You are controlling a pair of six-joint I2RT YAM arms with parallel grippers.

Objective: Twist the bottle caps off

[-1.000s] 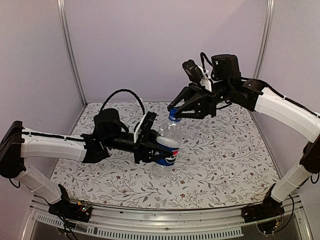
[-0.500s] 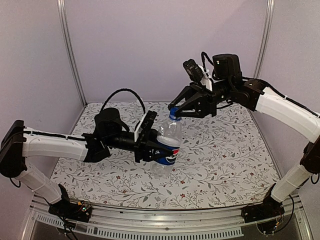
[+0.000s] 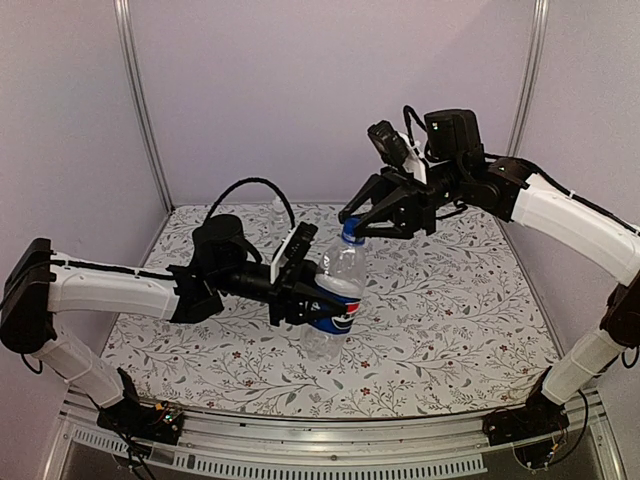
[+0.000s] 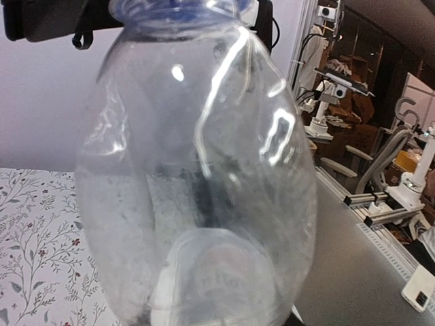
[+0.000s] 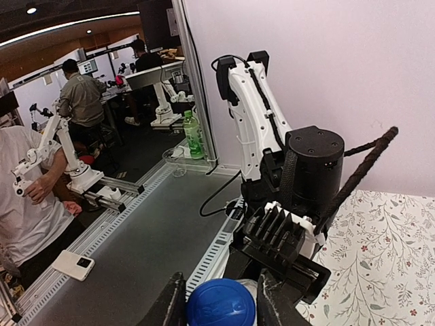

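Observation:
A clear bottle with a blue-red-white Pepsi label [image 3: 335, 295] is held almost upright above the floral table. My left gripper [image 3: 316, 297] is shut on its body from the left. In the left wrist view the bottle [image 4: 204, 170] fills the frame and hides my own fingers. Its bright blue cap [image 3: 350, 232] sits on the neck, and my right gripper [image 3: 350, 226] comes down on it from the right. The right wrist view shows the blue cap [image 5: 221, 305] between two dark fingers [image 5: 173, 304], shut on it.
The floral cloth [image 3: 450, 320] covers the table, with purple walls at the back and sides. A small pale thing [image 3: 276, 205] stands at the back behind the left arm's cable, too small to identify. In the right wrist view the left arm's wrist [image 5: 299, 204] lies just beyond the cap.
The left arm has held the bottle nearly still. The right gripper has stayed on the cap.

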